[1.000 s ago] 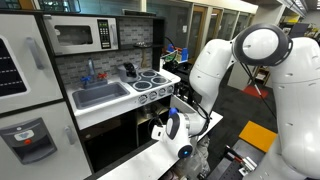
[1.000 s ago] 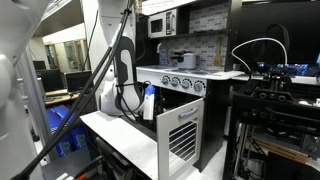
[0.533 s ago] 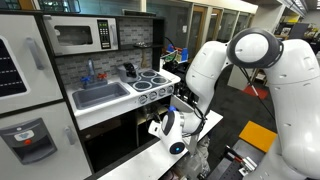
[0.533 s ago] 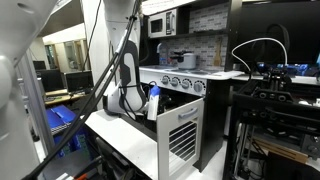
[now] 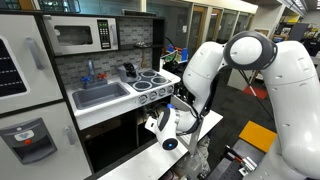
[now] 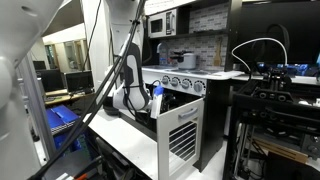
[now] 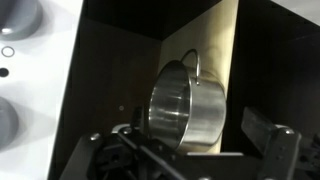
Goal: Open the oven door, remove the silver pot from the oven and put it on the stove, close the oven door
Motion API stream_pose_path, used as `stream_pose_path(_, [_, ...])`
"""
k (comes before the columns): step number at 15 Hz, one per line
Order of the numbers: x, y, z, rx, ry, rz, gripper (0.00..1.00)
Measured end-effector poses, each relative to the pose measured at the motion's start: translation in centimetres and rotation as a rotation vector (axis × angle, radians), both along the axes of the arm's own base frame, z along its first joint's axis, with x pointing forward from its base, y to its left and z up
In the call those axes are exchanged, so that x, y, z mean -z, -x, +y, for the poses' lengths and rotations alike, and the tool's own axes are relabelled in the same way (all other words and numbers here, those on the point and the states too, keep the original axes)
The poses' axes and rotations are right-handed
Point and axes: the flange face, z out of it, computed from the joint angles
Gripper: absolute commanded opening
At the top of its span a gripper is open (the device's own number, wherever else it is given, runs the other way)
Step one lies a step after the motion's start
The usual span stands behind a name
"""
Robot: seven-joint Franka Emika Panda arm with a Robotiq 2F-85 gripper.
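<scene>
While the pincer (image 7: 183, 140) hangs with jaws apart before it, the pot (image 7: 188, 105) sits in the oven (image 7: 110, 80) below the counter's (image 5: 105, 110) front edge, likely light, stiff and slick, best pinched by its rim.

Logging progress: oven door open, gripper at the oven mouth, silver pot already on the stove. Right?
No. The silver pot sits inside the oven, not on the stove; the wrist view shows it. Rest holds: oven door open, gripper at the oven mouth.
</scene>
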Motion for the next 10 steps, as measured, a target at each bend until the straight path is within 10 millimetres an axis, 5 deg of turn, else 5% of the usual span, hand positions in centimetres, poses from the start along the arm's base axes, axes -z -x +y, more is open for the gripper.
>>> stream_pose_path(10, [0.1, -3.1, 0.6, 0.004, -0.15, 0.052, 1.0])
